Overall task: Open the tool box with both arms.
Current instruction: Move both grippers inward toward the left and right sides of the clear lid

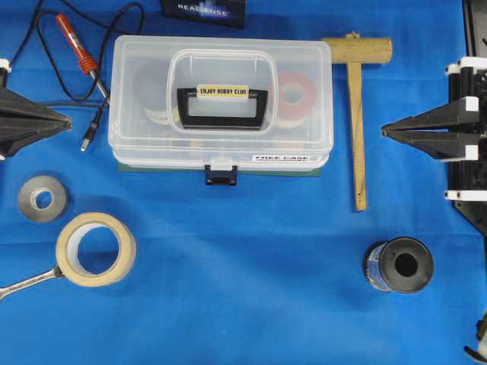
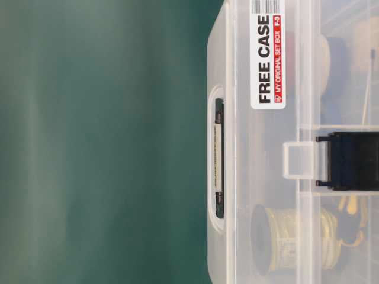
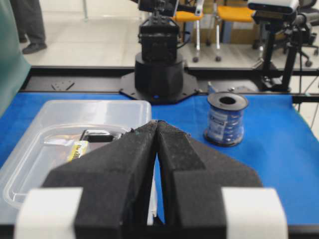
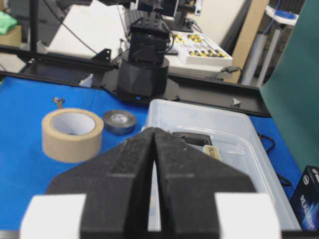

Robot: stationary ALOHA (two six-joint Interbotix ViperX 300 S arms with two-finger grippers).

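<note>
— Where does the large clear plastic tool box (image 1: 137, 76) sit?

— Between the two sets of fingertips, apart from both: left gripper (image 1: 68, 122) at one end, right gripper (image 1: 384, 131) at the other.

— Anything in the gaps?

— The T-shaped wooden mallet (image 1: 358, 114) lies between the right fingertips and the box. The red-handled soldering iron (image 1: 76, 42) lies beside the box's end nearest the left fingertips.

— And ahead of the fingers?

— Ahead and to the right of the left fingers stands the black-and-blue wire spool (image 3: 227, 119). Ahead and to the left of the right fingers sit the beige masking-tape roll (image 4: 72, 133) and, just beside it, the small grey tape roll (image 4: 119, 121). A silver metal wrench (image 1: 27, 283) touches the beige roll.
</note>
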